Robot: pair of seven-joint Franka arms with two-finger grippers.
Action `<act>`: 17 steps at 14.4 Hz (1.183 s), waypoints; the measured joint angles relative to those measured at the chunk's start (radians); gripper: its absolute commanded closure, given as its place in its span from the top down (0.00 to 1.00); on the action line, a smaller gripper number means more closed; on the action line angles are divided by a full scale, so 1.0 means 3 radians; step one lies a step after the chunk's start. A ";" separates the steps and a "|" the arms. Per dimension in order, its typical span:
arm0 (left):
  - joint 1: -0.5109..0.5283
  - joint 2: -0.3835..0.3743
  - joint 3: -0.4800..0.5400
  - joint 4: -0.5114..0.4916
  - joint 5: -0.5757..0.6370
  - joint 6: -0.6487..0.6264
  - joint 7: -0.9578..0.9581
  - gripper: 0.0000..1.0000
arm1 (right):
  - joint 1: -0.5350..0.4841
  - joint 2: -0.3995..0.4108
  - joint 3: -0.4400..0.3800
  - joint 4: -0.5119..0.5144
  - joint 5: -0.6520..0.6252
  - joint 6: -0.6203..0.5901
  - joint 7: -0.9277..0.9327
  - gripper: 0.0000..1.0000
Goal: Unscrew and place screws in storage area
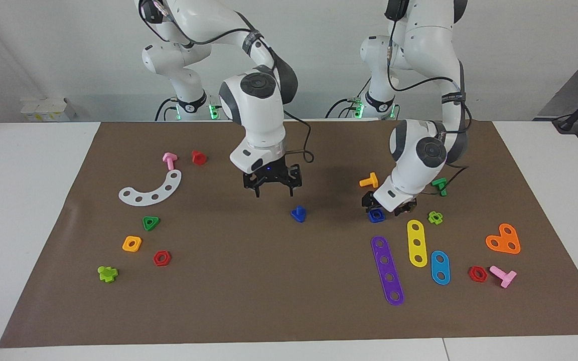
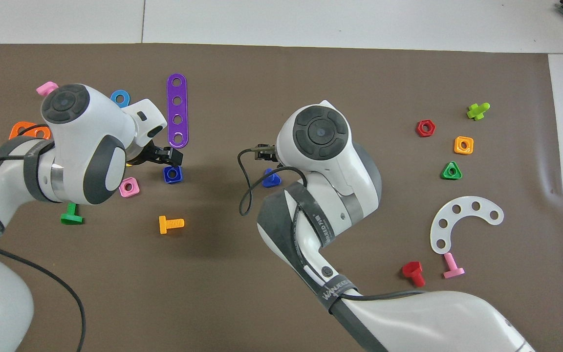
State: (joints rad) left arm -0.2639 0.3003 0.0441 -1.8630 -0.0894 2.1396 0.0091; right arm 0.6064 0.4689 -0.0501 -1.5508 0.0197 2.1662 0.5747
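Facing view: the brown mat (image 1: 289,321) covers most of the white table, and its widest bare stretch runs from the middle down to the 6 o'clock edge, between the two clusters of toy parts. The blue bolt (image 1: 298,213) stands alone near the mat's centre, head down and stem up. The right gripper (image 1: 274,192) hangs over the mat at about 10 o'clock from the bolt, clear of it, its fingers spread wide and holding nothing. The blue square nut (image 1: 376,215) lies flat on the mat toward the left arm's end. The left gripper (image 1: 387,205) is low, just above the nut at 1 o'clock, with its fingers apart and nothing between them. The space around the nut is tight: an orange bolt (image 1: 369,180) at 12 o'clock, a purple strip (image 1: 387,271) at 6 o'clock and a yellow strip (image 1: 417,242) at 4 o'clock.

Overhead view: the nut (image 2: 172,174) shows whole, its round hole visible, just at 6 o'clock of the left gripper (image 2: 164,155) and free of it. A pink square nut (image 2: 129,187), which the left arm hides in the facing view, lies at 8 o'clock of the blue nut. The bolt (image 2: 270,179) is partly covered by the right arm's wrist and cable. Of the right gripper (image 2: 262,152) only a dark tip shows, so its finger spread cannot be read here.
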 measured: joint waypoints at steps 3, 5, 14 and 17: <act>0.0317 -0.0119 0.0014 0.0038 0.0115 -0.0083 0.0305 1.00 | 0.0106 0.0294 0.0000 0.0102 0.0000 0.0184 0.0016 0.73; 0.0544 -0.0209 0.0019 0.0041 0.0118 -0.0197 0.0497 1.00 | 0.0140 0.0352 -0.0001 0.0114 -0.0003 0.0192 0.0016 0.68; 0.0725 -0.0604 0.0017 0.0667 0.0139 -0.1389 0.0415 1.00 | 0.0181 0.0383 -0.0001 -0.0059 -0.0013 0.0192 0.0016 0.61; 0.0725 -0.0754 0.0017 0.0746 0.0353 -0.1508 0.0344 1.00 | 0.0185 0.0383 -0.0001 -0.0098 -0.0013 0.0190 0.0016 0.57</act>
State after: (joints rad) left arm -0.0464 0.0739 0.0491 -1.6394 0.0165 1.6871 0.1122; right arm 0.6619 0.5839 -0.0503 -1.5800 0.0157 2.2233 0.5797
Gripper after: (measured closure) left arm 0.000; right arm 0.392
